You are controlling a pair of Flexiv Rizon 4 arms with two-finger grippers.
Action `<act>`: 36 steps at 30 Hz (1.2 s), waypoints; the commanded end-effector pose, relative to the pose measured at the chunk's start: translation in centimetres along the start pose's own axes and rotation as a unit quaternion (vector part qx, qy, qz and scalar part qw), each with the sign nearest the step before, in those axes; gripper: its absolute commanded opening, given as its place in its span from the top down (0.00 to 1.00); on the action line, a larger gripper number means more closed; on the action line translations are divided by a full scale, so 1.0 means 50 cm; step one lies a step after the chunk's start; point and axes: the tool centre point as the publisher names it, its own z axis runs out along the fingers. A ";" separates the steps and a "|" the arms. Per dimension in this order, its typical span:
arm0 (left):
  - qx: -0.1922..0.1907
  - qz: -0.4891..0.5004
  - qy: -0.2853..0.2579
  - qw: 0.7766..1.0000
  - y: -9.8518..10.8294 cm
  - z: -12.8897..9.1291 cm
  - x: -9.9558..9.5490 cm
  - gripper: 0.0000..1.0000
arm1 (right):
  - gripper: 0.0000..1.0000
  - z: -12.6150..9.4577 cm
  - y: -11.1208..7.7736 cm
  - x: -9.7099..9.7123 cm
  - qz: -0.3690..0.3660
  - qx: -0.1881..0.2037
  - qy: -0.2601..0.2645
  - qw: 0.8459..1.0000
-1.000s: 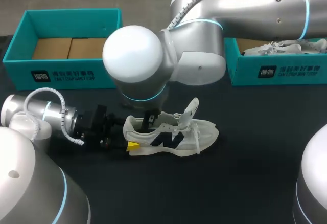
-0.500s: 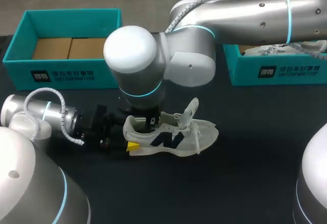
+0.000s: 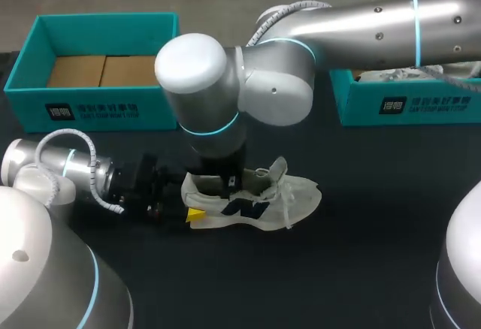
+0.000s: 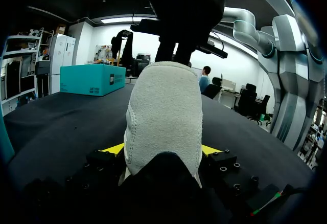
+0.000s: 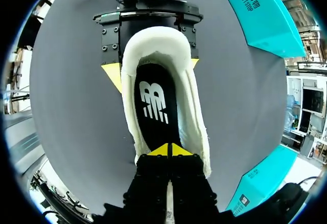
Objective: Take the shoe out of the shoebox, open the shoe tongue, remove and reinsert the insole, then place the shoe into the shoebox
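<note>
Right fingers (image 5: 159, 150) lower now, tips together inside shoe (image 5: 198, 128), on insole (image 5: 156, 101).

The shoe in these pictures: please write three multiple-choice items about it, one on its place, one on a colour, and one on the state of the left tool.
1. Where is the shoe?
A) in the left teal box
B) on the black table
C) in the right teal box

2. What colour is the insole inside it?
A) black
B) teal
C) yellow

3. How is the left tool?
A) open, away from the shoe
B) shut on a box wall
C) shut on the shoe's heel

Answers:
1 B: the head view shows it lying on the bare tabletop, not in a box.
2 A: the right wrist view looks down into the shoe at a black insole with a white mark.
3 C: in the left wrist view its yellow tips press the heel from both sides.
</note>
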 end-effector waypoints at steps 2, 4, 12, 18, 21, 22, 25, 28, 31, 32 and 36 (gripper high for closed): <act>0.000 -0.001 -0.001 1.000 0.009 0.000 0.001 1.00 | 1.00 0.011 -0.016 0.017 0.005 -0.003 0.008 1.000; 0.000 -0.001 -0.001 1.000 0.009 0.000 0.001 1.00 | 1.00 0.011 -0.016 0.020 0.009 -0.005 0.011 1.000; 0.000 -0.001 -0.001 1.000 0.009 0.000 0.001 1.00 | 1.00 0.030 -0.003 0.010 0.067 -0.040 -0.015 0.997; 0.000 -0.001 -0.001 1.000 0.009 0.000 0.001 1.00 | 0.95 0.038 0.003 -0.002 0.079 -0.050 -0.035 0.995; 0.000 -0.001 -0.001 1.000 0.009 0.000 0.001 1.00 | 0.75 0.044 0.006 -0.006 0.078 -0.050 -0.034 0.995; 0.000 -0.001 -0.001 1.000 0.009 0.000 0.001 1.00 | 0.72 0.045 0.007 -0.007 0.078 -0.050 -0.033 0.995; 0.000 -0.001 -0.001 1.000 0.009 0.000 0.001 1.00 | 0.69 0.050 0.015 -0.012 0.076 -0.051 -0.032 0.995; 0.000 -0.001 -0.001 1.000 0.009 0.000 0.001 1.00 | 0.69 0.057 0.025 -0.014 0.068 -0.050 -0.026 0.996; 0.000 -0.001 -0.001 1.000 0.009 0.000 0.001 1.00 | 0.69 0.070 0.034 -0.014 0.060 -0.047 -0.015 0.997; 0.000 -0.001 -0.001 1.000 0.009 0.000 0.001 1.00 | 0.68 0.073 0.037 -0.013 0.058 -0.046 -0.012 0.997; 0.000 -0.001 -0.001 1.000 0.009 0.000 0.001 1.00 | 0.65 0.091 0.042 -0.010 0.052 -0.044 0.005 0.998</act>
